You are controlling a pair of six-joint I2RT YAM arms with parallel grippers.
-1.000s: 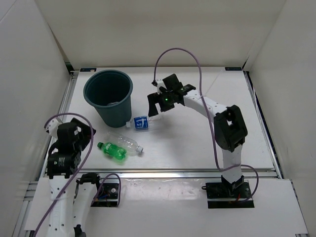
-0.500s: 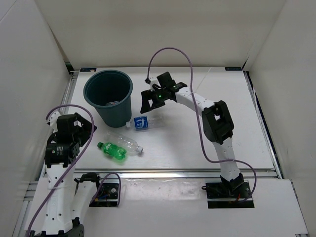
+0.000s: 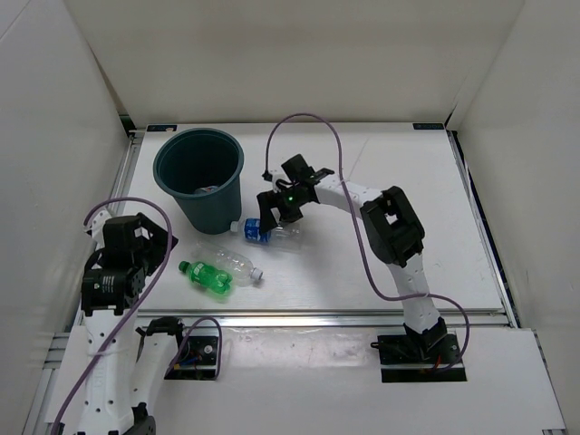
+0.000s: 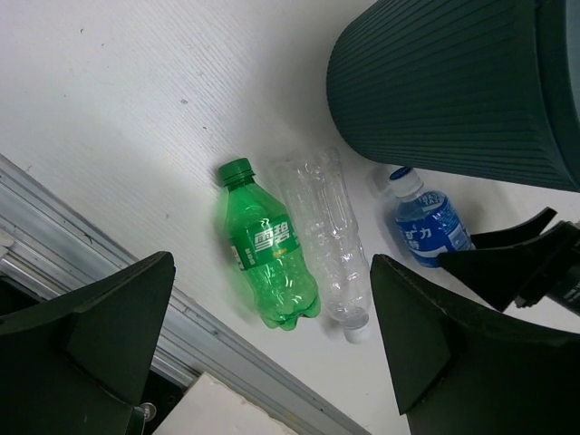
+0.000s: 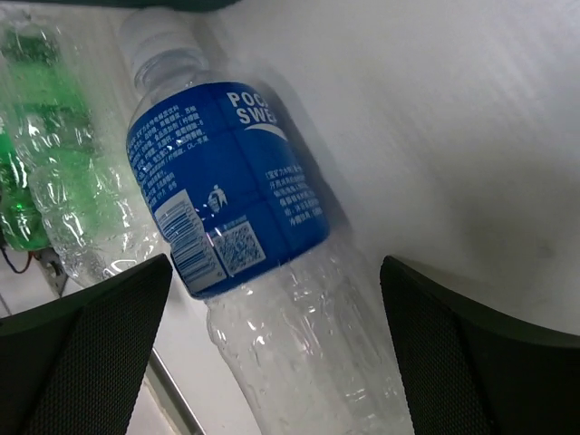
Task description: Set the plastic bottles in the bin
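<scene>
Blue-labelled bottle (image 5: 227, 208), on its side just beside the bin (image 3: 217, 213) at its 4 o'clock: probably light, thin-walled, slippery (apparently empty), best taken across the labelled waist by the right gripper (image 5: 274, 299), jaws spread wide astride it.

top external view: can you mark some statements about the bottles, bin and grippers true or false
The blue-labelled bottle lies on the table beside the bin: true.
The right gripper is shut on it: false, its fingers are open on either side of it.
The green bottle stands upright: false, it lies on its side next to a clear bottle.
The left gripper is open and holds nothing: true.
The bin is tipped over: false, it stands upright.
</scene>
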